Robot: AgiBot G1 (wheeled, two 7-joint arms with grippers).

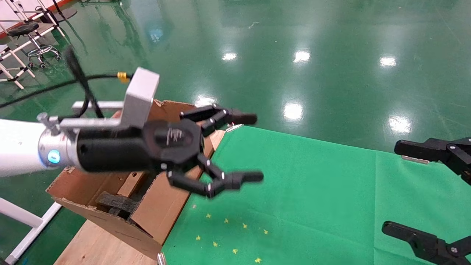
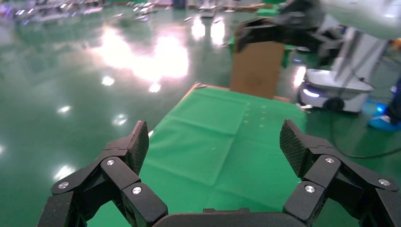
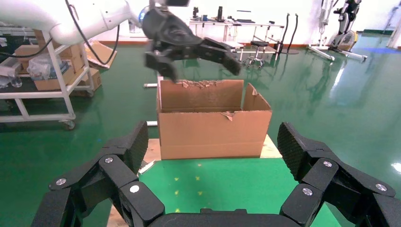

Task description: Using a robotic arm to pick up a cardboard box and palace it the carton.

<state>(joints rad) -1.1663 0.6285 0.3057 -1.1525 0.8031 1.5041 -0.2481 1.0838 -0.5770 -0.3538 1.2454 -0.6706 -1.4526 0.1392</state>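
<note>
L black two-finger pincer (image 1: pixel 235 147) w/ fingers apart, empty, hangs just right of big torn brown carton (image 1: pixel 110 206); small box unseen.

From my console, the large corrugated carton (image 1: pixel 110 206) showed plain tan-brown, with dark grey foam blocks (image 1: pixel 117 203) inside it. The cloth-covered table top (image 1: pixel 312 191) was bright green, sprinkled with small yellow star marks (image 1: pixel 235 235). The glossy floor (image 1: pixel 294 44) was a deeper green with white glare spots. My left gripper (image 1: pixel 254 147) was matte black with silver rivets, on a white arm (image 1: pixel 14 147) with a glowing blue ring. The right gripper (image 1: pixel 390 187) was all black.
</note>
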